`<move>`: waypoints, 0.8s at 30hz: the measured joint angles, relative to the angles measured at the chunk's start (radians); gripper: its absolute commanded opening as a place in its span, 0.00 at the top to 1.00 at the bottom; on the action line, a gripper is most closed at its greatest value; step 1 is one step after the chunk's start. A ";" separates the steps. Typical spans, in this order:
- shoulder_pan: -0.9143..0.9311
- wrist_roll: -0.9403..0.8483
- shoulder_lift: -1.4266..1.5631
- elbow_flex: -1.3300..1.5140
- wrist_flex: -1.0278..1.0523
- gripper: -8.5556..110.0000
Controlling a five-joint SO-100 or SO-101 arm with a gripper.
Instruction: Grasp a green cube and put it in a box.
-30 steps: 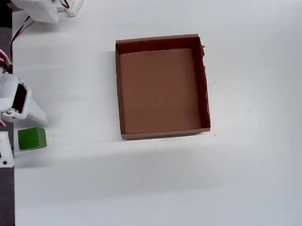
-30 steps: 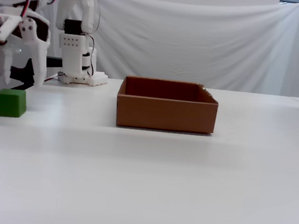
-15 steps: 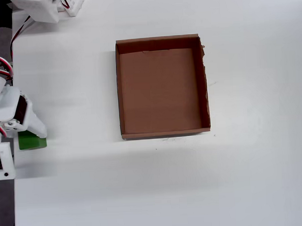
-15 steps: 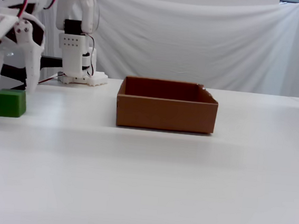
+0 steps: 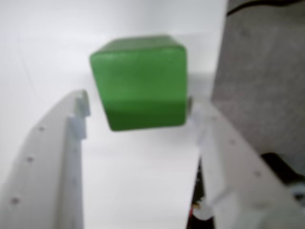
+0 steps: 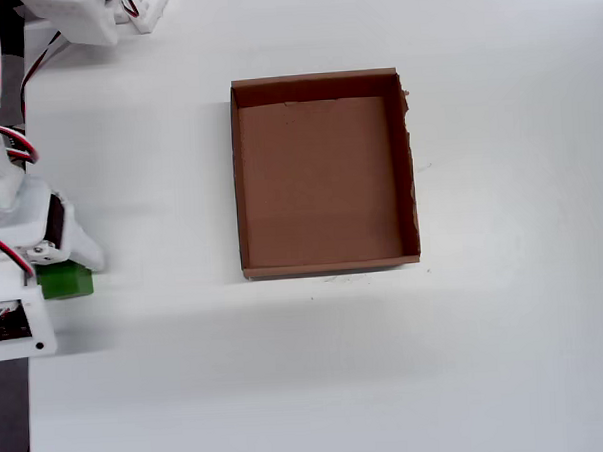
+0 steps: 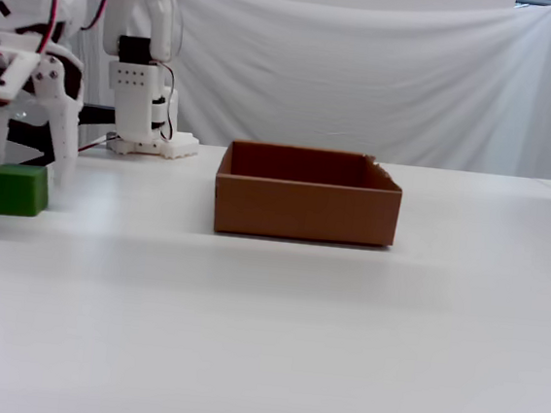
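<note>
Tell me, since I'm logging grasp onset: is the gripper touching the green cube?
Cannot tell. In the wrist view the gripper straddles the green cube; table shows beside one finger, but the other side is blurred.

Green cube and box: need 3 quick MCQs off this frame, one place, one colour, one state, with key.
1. Where does the green cube sit in the fixed view?
A. inside the box
B. on the table, left of the box
C. on the table, right of the box

2. What colour is the box?
A. brown
B. white
C. blue

3. How do the jaws of the gripper stand?
A. shut on the cube
B. shut, empty
C. open, one each side of the cube

Key: 1 B, the cube rests on the white table at the far left; 2 A, plain brown cardboard in the overhead view; 3 C, the wrist view shows a gap beside the cube at one jaw at least.
</note>
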 measured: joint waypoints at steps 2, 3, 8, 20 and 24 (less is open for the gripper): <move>-0.006 0.000 -0.003 0.000 0.000 0.71; -0.006 0.000 -0.005 -0.002 0.000 0.71; -0.012 0.000 -0.014 -0.002 0.000 0.73; -0.012 0.000 -0.020 -0.002 0.000 0.77; -0.012 0.000 -0.020 -0.002 0.000 0.77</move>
